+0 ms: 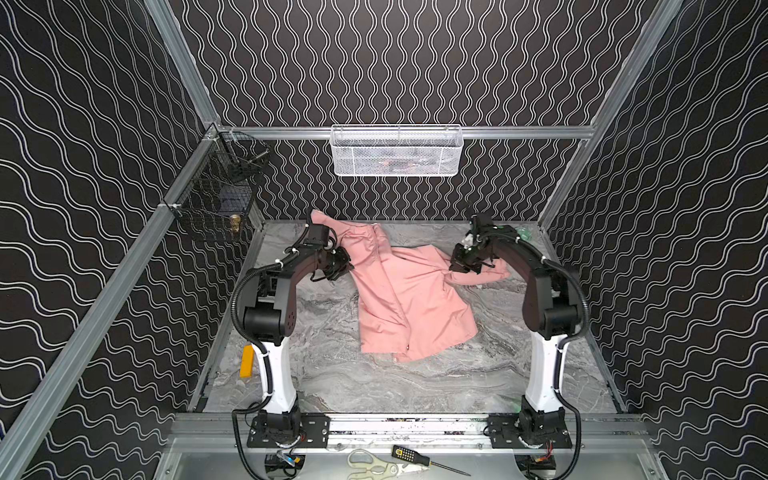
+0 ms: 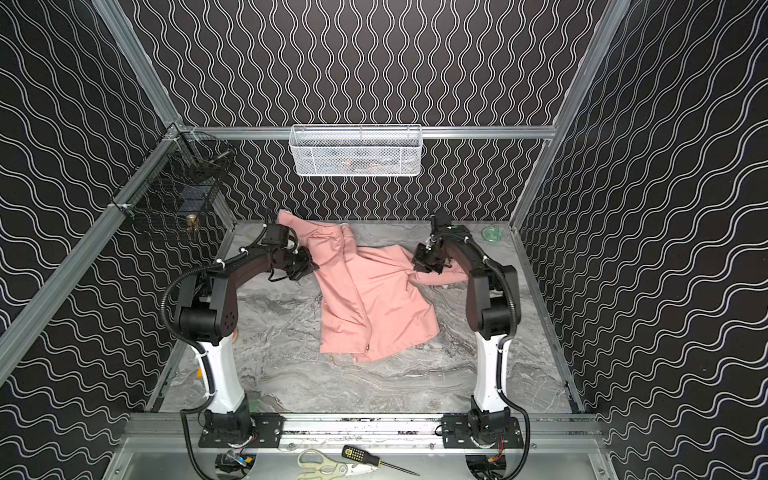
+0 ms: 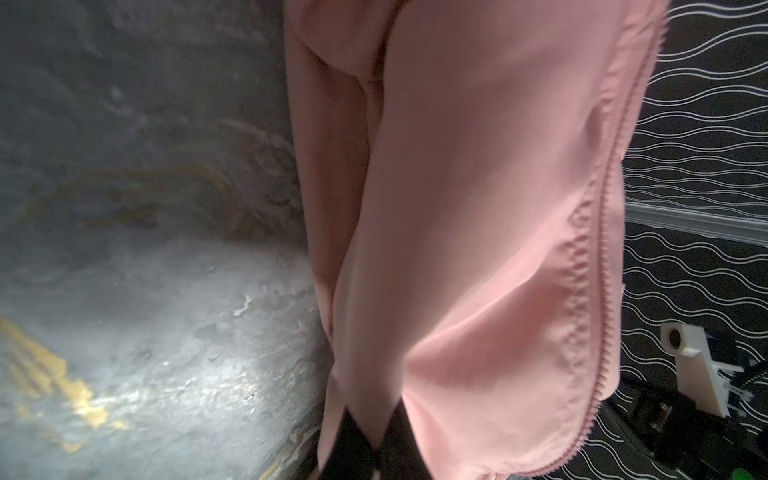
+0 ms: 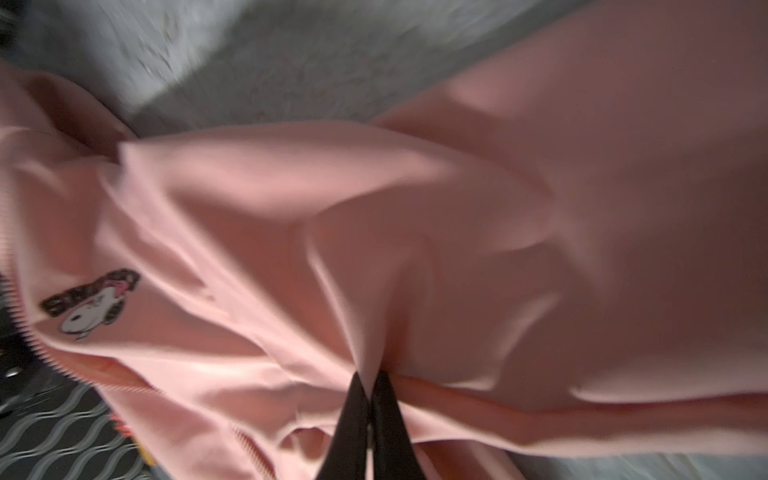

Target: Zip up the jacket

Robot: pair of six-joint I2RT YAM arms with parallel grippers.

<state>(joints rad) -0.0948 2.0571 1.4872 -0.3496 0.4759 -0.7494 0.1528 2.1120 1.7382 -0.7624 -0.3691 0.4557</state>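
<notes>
Two grips on pink jacket: left pincer clenched on fabric fold, right pincer clenched on crumpled fabric; hem lies on table.

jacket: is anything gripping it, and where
Both pinch the jacket: left gripper on a panel beside the zipper teeth, right gripper on a fold near a sleeve.

Grey marbled worktop is carrying a salmon-pink jacket, lying crumpled around the middle. Its hem end is sitting flat nearest the arm bases and one sleeve is running toward the far left corner. Yellow block is lying at the left edge. Small green object is sitting in the far right corner, too small to identify.
</notes>
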